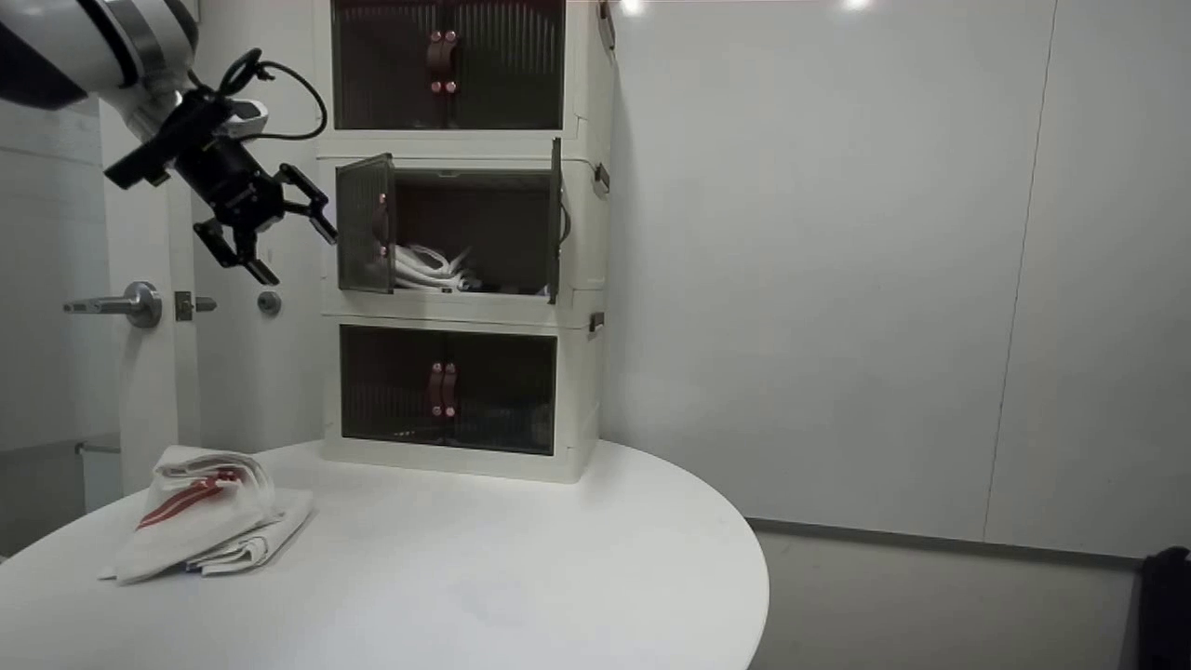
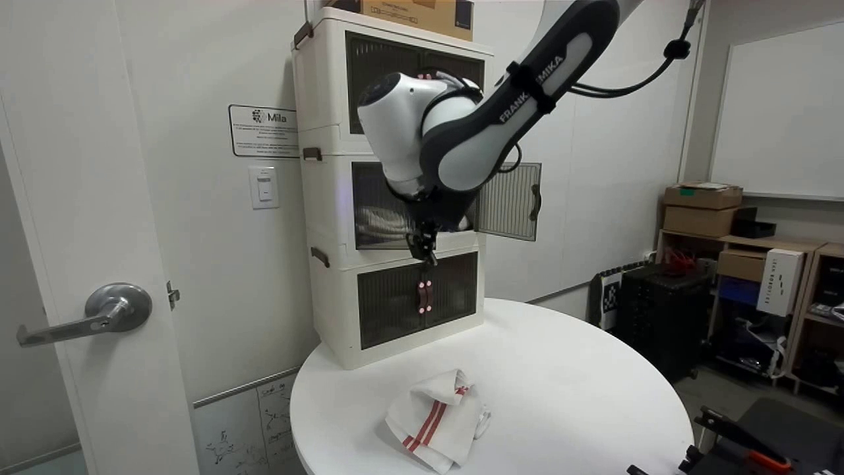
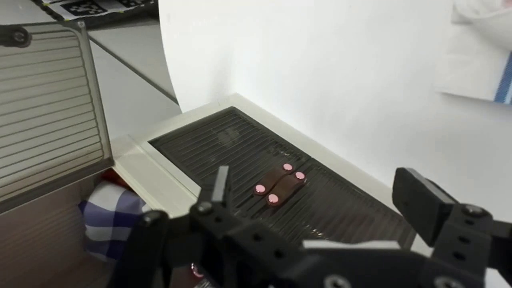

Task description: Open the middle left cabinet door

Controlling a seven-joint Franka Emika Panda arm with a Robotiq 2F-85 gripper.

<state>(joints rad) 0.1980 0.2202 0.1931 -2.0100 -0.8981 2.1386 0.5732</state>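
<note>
The middle left cabinet door (image 1: 365,223) stands partly open, swung outward from the middle tier, with its dark handle on the pane. It also shows in an exterior view (image 2: 374,214), partly hidden behind the arm. In the wrist view only a bit of a handle with a pink stud (image 3: 196,271), apparently this door's, shows below the gripper. My gripper (image 1: 300,257) is open and empty, left of the door in that view; one fingertip appears close to its outer edge, and I cannot tell if they touch. The gripper also shows in an exterior view (image 2: 425,254) and in the wrist view (image 3: 316,190).
The middle right door (image 1: 555,223) stands wide open. White cloth (image 1: 433,268) lies inside the middle tier. The bottom doors (image 3: 276,172) and top doors (image 1: 447,65) are shut. A folded white towel (image 1: 209,512) lies on the round white table (image 1: 521,558). A room door with lever handle (image 1: 130,305) stands nearby.
</note>
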